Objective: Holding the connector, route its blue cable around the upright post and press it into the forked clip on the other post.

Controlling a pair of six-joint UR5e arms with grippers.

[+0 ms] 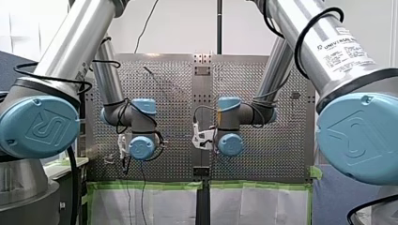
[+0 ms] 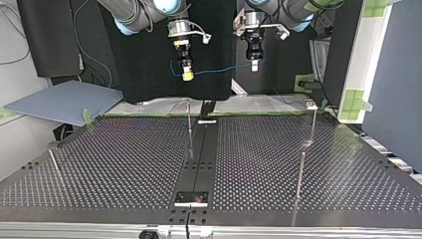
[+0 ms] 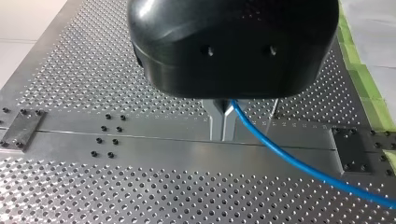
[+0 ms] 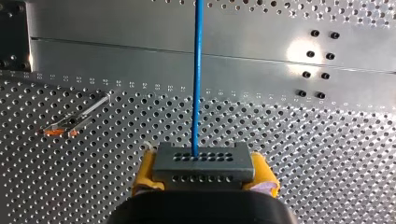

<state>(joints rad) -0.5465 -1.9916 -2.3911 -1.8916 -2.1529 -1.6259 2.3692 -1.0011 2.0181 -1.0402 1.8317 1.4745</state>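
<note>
1. Gripping the connector (image 4: 203, 163), my right gripper (image 2: 187, 74) has its yellow-padded jaws clenched on it, high above the surface (image 2: 124, 164).
2. From the connector, the blue cable (image 2: 219, 70) runs roughly level to my left gripper (image 2: 254, 65), whose metal jaws pinch it.
3. A thin post (image 2: 189, 124) stands below the connector, well apart.

The connector (image 4: 203, 161) sits between the fingers (image 4: 145, 170) of my right hand (image 4: 205, 173). The cable (image 4: 198, 70) runs straight ahead from it to my left hand (image 2: 254, 66), which pinches it. Both hands hang above the table (image 2: 124, 164). A post (image 4: 74, 119) stands below, beside the cable.
</note>
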